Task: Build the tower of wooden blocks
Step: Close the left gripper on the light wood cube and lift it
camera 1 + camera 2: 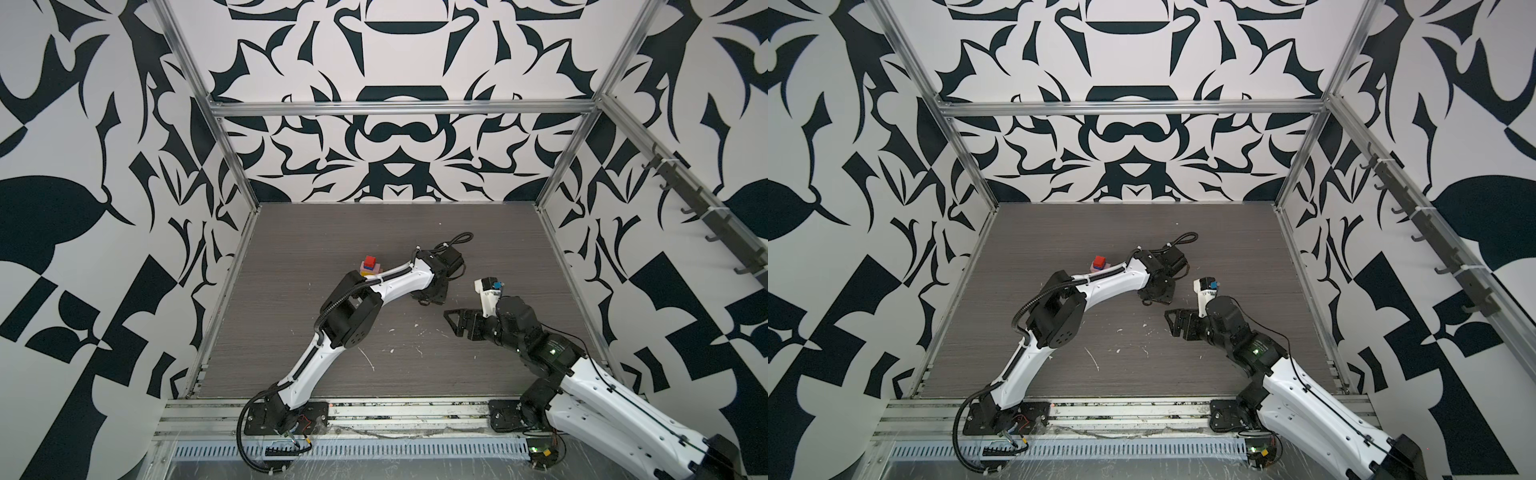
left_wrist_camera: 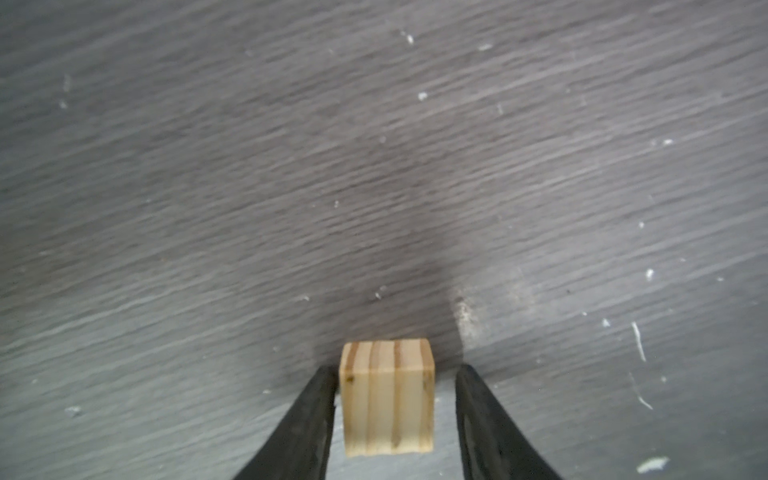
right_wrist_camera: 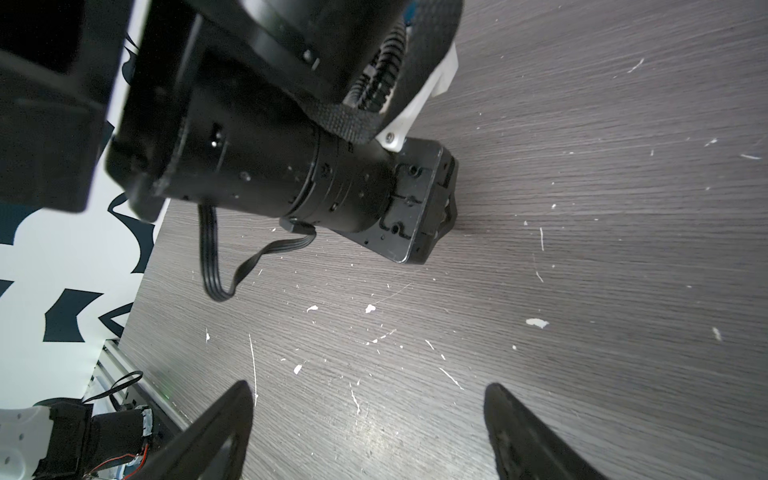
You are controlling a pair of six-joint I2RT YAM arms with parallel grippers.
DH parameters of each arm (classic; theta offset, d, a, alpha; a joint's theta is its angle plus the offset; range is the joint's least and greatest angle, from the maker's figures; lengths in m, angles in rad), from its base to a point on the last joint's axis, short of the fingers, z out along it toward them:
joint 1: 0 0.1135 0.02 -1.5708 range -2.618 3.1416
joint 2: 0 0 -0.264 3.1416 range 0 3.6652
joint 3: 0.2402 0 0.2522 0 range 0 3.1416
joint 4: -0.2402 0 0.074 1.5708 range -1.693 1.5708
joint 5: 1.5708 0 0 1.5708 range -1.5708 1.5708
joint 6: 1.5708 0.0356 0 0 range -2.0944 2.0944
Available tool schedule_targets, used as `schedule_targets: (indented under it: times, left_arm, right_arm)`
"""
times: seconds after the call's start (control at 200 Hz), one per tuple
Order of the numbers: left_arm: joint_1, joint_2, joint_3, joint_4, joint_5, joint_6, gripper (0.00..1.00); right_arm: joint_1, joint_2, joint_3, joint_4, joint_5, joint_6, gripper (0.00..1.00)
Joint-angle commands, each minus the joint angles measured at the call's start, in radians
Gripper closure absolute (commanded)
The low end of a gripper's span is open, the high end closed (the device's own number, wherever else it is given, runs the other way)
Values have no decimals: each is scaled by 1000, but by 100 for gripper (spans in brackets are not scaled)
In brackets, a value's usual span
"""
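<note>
A tan wooden cube (image 2: pixel 388 399) stands on the table between the fingers of my left gripper (image 2: pixel 395 368). One finger touches its side and a narrow gap shows on the other side, so the gripper is open around it. In both top views the left gripper (image 1: pixel 428 296) (image 1: pixel 1154 293) points down at the table's middle and hides the cube. The tower (image 1: pixel 369 266) (image 1: pixel 1099 262) stands behind the left forearm, red block on top, with blue, pink and yellow below; its lower part is hidden. My right gripper (image 3: pixel 368 399) (image 1: pixel 453 319) is open and empty, well above the table.
The left arm's wrist (image 3: pixel 419 208) lies close ahead of the right gripper. Metal frame posts (image 1: pixel 232 174) and patterned walls close in the grey table (image 1: pixel 415 374) on three sides. White specks dot the tabletop.
</note>
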Motion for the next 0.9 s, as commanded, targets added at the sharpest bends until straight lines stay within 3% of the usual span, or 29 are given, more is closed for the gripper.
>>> schedule_targets:
  times: [0.0, 0.655, 0.895]
  left_arm:
    - [-8, -4, -13, -43, 14, 5, 52]
    - [-8, -30, -22, -72, -27, 8, 73]
    - [-8, -63, -20, -90, -41, 31, 74]
  right_arm:
    - [5, 6, 11, 43, -1, -2, 10]
    - [6, 13, 10, 51, -4, 0, 9]
    - [7, 7, 9, 50, -3, 0, 9]
